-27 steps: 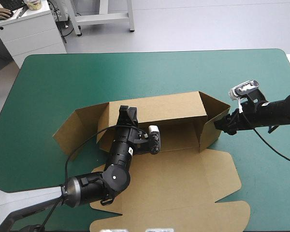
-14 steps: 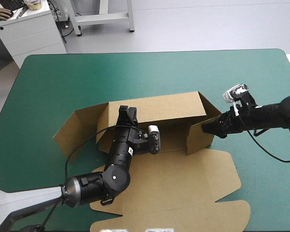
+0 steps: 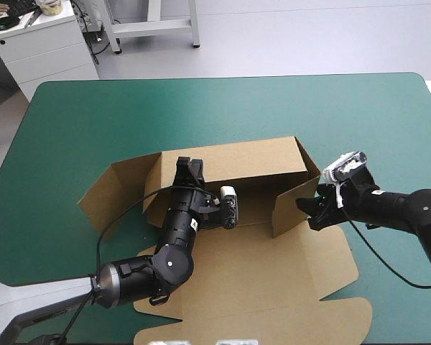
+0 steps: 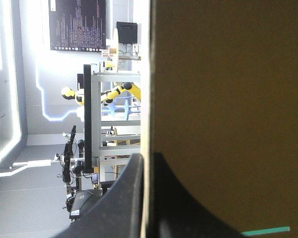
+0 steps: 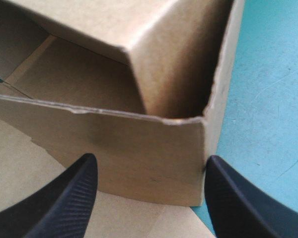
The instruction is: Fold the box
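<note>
I see the box [image 3: 262, 201] mid-table on the teal-green cover [image 3: 201, 108], far wall [image 3: 237, 162] raised, lid [image 3: 273, 273] flat toward the near edge, right end flap [image 3: 291, 205] angled inward; my left gripper [image 3: 190, 169] is clenched on the far wall; my right gripper [image 3: 309, 210] is moving in part-closed, fingers [image 5: 69, 198] astride that flap's edge.

table [image 3: 237, 108]: teal-green cover | on it: brown box [image 3: 273, 266], walls partly raised, lid flat
</note>
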You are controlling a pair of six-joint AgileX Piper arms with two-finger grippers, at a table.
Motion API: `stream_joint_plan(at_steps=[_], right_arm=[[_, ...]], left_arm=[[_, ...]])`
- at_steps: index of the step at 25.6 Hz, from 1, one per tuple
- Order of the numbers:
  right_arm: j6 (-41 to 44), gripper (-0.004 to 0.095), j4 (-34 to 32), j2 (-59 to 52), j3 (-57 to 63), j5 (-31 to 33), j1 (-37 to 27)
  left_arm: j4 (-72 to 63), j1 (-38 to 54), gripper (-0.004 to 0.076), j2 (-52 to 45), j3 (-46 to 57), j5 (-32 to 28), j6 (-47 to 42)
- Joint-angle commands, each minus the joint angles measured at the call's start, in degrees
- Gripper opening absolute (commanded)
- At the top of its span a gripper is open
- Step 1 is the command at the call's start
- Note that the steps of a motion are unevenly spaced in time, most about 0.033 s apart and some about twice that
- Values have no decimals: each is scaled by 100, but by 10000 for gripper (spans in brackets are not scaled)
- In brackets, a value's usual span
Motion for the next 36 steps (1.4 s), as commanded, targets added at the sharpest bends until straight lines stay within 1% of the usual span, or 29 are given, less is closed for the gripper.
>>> stream_joint_plan(at_steps=[1,2,3,6,7,9,13,19,28,30,32,34,36], right_arm=[[351,572,-166,-127,-115,-914,584],[474,572,-210,-127,-115,-1262,867],[566,572,-210,-117,-115,-1472,1012],[827,572,-130,-60,-115,-1782,1090],[827,572,35,-33,-115,-2038,1090],[802,571,130,27,-115,-2298,1090],[623,571,225,156,-115,-2322,1090],[-204,562,1005,273,-115,-2334,1090],[-1152,548,1723,610,-115,-2129,1090],[-1245,516,1737,621,-115,-2081,1090],[-1245,443,1737,621,-115,-2082,1090],[-1245,313,1727,621,-115,-2082,1090],[-1270,153,1727,621,-115,-2073,1090]], left_arm=[[576,-37,-10,-188,-110,221,-59],[576,-37,-10,-188,-110,221,-59],[576,-37,-10,-188,-110,212,-59],[576,-37,-10,-188,-110,223,-101],[576,-37,-10,-188,-110,223,-152],[576,-37,-10,-188,-110,223,-164],[576,-37,-10,-188,-110,213,-164],[576,-37,-10,-188,-110,213,-164],[576,-37,-10,-188,-110,170,-164],[576,-37,-10,-188,-110,180,-164],[576,-37,-10,-188,-110,169,-164],[576,-37,-10,-188,-110,169,-164],[576,-37,-10,-188,-110,179,-164]])
